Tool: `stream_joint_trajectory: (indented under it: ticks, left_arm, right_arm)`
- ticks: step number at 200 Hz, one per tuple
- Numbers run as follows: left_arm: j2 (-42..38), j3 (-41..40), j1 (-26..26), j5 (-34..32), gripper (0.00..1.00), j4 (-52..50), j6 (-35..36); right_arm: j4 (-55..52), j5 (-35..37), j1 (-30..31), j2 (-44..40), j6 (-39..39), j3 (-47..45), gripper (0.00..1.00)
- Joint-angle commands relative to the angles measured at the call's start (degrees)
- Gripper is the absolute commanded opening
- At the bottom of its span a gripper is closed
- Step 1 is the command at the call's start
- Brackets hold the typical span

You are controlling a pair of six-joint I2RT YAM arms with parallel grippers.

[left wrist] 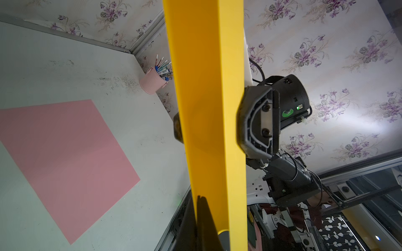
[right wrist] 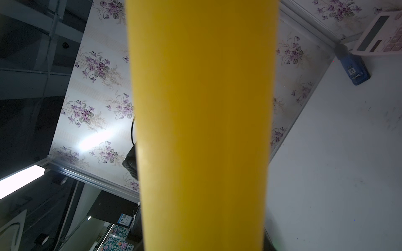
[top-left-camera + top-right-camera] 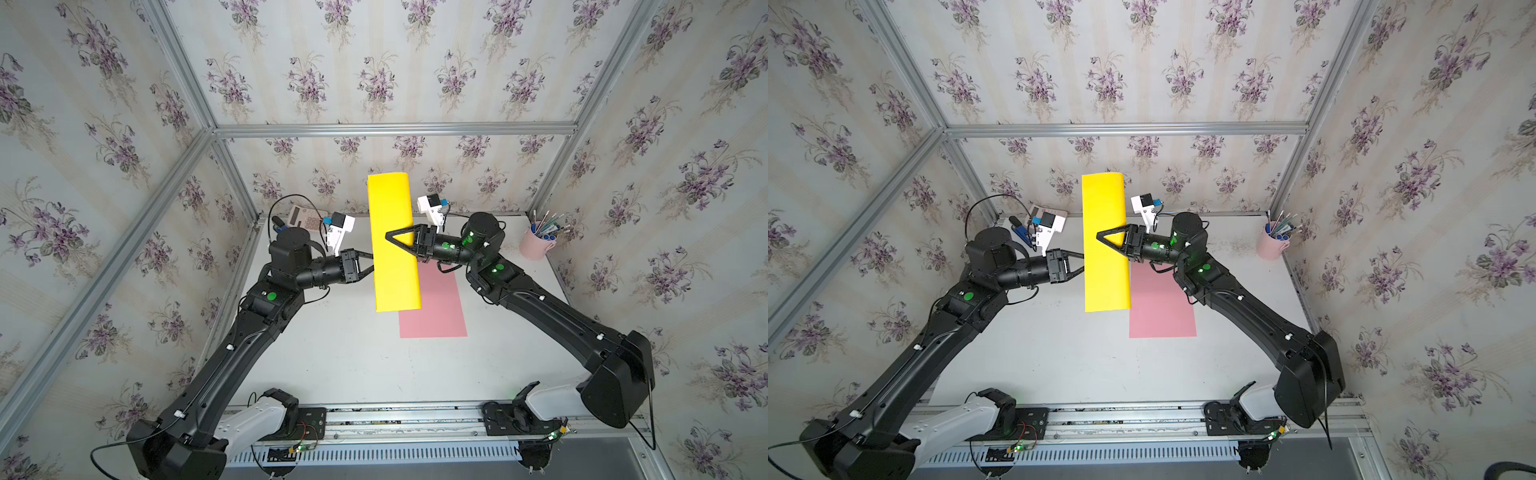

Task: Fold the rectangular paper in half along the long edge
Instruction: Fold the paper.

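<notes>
Both top views look steeply down from high above the near edge onto the whole worktop [image 3: 353, 365]. Each wrist camera faces the yellow paper [image 1: 208, 108] at close range, from opposite sides.

Paper [image 3: 392, 245] hangs mid-frame over the table [image 3: 332, 357], with the left gripper [image 3: 370, 262] at its left edge and the right gripper [image 3: 390, 237] reaching in from the right. Sheet [image 3: 436, 307] lies flat lower right of it, cup [image 3: 536, 245] far right, calculator [image 3: 300, 216] back left.

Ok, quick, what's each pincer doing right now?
Left pincer: closed, pinching the edge of the yellow paper.
Right pincer: part open around the yellow paper, one finger on each face.
</notes>
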Motion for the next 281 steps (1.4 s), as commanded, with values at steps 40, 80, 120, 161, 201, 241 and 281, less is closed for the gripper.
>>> stream_joint_trajectory:
  ticks: [40, 80, 120, 161, 201, 241, 281]
  left_arm:
    - [-0.06, 0.07, -0.01, 0.47, 0.0, 2.35, 0.13]
    - [0.1, -0.01, -0.01, 0.59, 0.0, 2.48, -0.03]
    - [-0.14, -0.07, -0.04, 0.65, 0.0, 2.03, 0.32]
    - [-0.32, -0.62, -0.04, 0.63, 0.0, 2.01, 0.26]
    - [-0.23, -0.49, -0.02, 0.64, 0.0, 2.18, 0.15]
    - [-0.32, -0.25, -0.05, 0.61, 0.0, 2.09, 0.24]
    - [-0.32, -0.22, -0.05, 0.65, 0.0, 2.08, 0.23]
  right_arm:
    - [-0.56, -0.71, 0.1, -0.22, -1.42, 0.28, 0.42]
    - [2.25, -0.11, 0.1, -0.22, 0.27, -0.38, 0.41]
    - [4.18, 0.26, 0.33, -0.04, 1.39, -1.17, 0.4]
    - [3.97, 0.8, 0.49, -0.47, 1.35, -1.54, 0.39]
    - [4.1, 1.32, 0.49, -0.57, 1.37, -1.56, 0.39]
    - [3.9, 1.69, 0.53, -0.95, 1.17, -1.84, 0.38]
    - [3.84, 1.6, 0.49, -0.96, 1.04, -1.81, 0.37]
